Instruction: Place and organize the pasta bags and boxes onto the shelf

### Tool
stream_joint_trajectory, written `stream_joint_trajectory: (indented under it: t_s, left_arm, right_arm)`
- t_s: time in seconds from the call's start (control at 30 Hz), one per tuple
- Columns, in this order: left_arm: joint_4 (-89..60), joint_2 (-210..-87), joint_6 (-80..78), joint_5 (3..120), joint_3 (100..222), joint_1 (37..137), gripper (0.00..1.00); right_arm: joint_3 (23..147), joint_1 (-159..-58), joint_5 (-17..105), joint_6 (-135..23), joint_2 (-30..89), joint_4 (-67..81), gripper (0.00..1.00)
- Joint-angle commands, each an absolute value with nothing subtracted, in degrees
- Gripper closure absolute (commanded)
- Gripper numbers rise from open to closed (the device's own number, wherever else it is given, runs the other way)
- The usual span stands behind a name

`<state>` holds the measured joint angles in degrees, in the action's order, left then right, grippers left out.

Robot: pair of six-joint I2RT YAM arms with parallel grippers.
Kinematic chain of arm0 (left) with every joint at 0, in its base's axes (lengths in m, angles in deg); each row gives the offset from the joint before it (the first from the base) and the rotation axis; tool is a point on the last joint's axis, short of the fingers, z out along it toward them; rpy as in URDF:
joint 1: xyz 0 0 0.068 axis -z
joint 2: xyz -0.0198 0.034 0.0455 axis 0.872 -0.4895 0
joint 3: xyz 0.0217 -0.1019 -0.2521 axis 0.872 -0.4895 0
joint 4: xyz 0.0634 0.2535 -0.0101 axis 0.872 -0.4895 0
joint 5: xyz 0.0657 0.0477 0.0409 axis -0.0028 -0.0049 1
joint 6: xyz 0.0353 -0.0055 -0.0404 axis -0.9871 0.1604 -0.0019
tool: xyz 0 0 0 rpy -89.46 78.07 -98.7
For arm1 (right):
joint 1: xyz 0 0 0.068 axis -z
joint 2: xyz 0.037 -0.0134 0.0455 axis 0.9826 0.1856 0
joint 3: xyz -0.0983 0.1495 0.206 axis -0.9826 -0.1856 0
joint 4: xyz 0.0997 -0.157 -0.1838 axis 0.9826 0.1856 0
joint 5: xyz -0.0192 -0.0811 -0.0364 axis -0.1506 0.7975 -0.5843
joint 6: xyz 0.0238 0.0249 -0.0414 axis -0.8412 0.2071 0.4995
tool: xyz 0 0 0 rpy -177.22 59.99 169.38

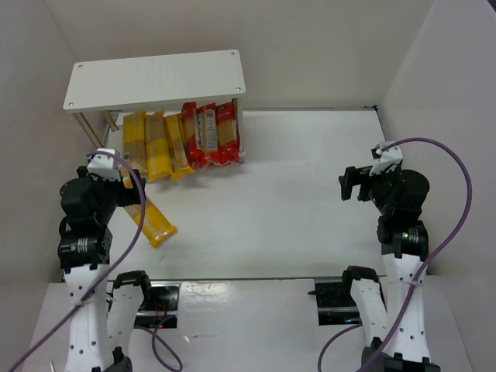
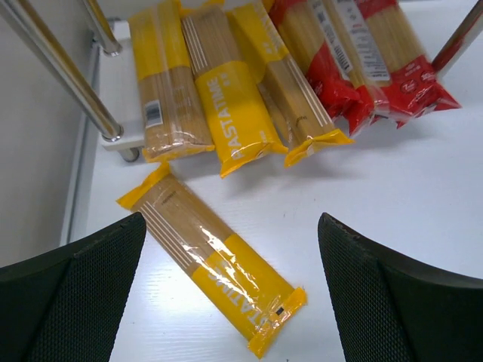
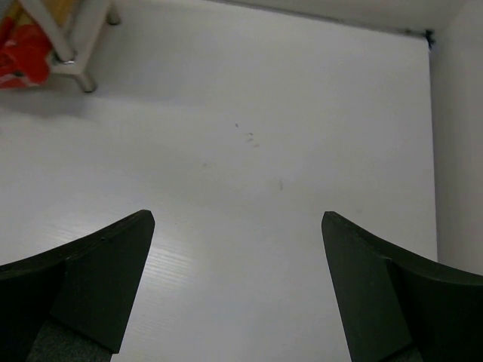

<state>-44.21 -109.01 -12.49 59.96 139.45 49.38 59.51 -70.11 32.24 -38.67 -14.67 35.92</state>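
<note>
A white two-tier shelf [image 1: 155, 77] stands at the back left. On its lower tier lie three yellow spaghetti packs [image 1: 155, 143] and red-edged packs [image 1: 211, 133], their ends sticking out over the front; they also show in the left wrist view, yellow [image 2: 238, 117] and red [image 2: 362, 53]. One yellow pack [image 1: 152, 221] lies loose and slanted on the table; it shows in the left wrist view [image 2: 215, 260]. My left gripper [image 2: 230, 294] is open and empty above that pack. My right gripper [image 3: 238, 283] is open and empty over bare table at the right.
White walls close in the table on the left, back and right. The shelf's metal legs [image 2: 64, 72] stand close to the left gripper. A shelf foot [image 3: 87, 79] and a bit of a red pack [image 3: 23, 49] show at the top left of the right wrist view.
</note>
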Motion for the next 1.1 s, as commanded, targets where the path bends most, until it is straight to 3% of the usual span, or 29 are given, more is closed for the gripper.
stream_joint_trajectory:
  t_s: [0.0, 0.63, 1.07]
  left_arm:
    - [-45.2, -105.11, -14.51, 58.32, 139.09, 47.96, 0.0]
    - [-47.58, -99.23, -17.33, 50.68, 138.56, 34.16, 0.0]
    - [-47.58, -97.72, -17.33, 50.67, 138.04, 34.15, 0.0]
  right_arm:
    - [58.19, -66.21, 37.69, -42.16, -13.06, 35.8, 0.0]
    - [54.94, -59.09, 36.81, -41.55, -22.28, 33.61, 0.0]
    - [54.94, -58.56, 36.28, -41.55, -22.28, 33.61, 0.0]
